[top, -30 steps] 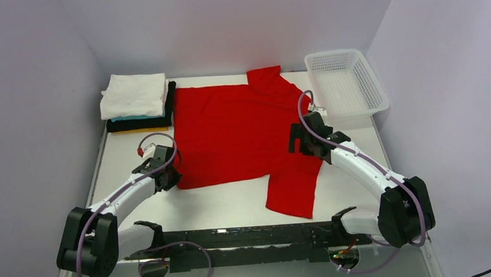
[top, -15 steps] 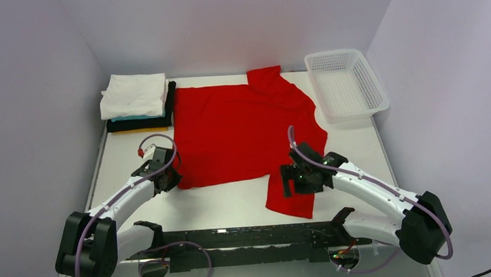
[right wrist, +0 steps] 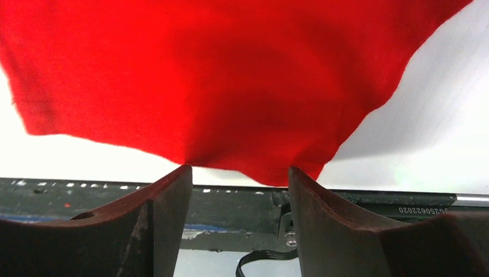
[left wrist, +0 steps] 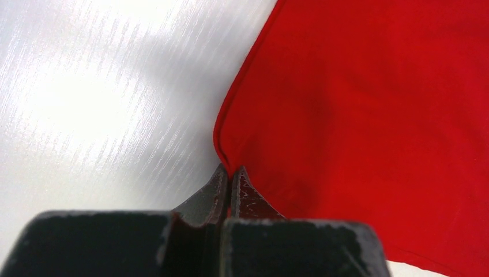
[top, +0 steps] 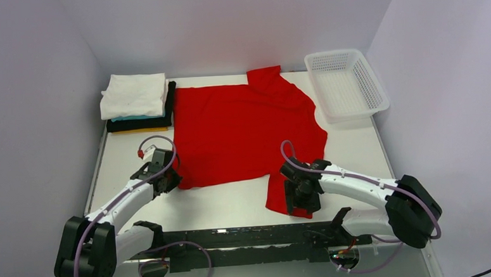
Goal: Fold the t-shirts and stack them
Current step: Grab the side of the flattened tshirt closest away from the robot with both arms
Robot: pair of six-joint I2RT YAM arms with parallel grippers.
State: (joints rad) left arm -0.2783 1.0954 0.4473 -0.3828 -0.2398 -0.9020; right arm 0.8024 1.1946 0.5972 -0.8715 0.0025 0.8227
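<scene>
Red t-shirt (top: 242, 129): the left pincer (left wrist: 230, 173) is clamped on its near-left hem corner; the right pincer (right wrist: 239, 173), jaws apart, hangs over the sleeve end at the near edge. The shirt lies spread across the middle of the surface (top: 227, 203), with folded shirts (top: 136, 103) stacked at the far-left corner.

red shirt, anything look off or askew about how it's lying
Mostly flat, but lopsided: the red t-shirt has its near sleeve splayed toward the near edge of the table, while the far sleeve is creased. The left gripper pinches its hem corner; the right gripper hangs open at the near sleeve's edge.
</scene>
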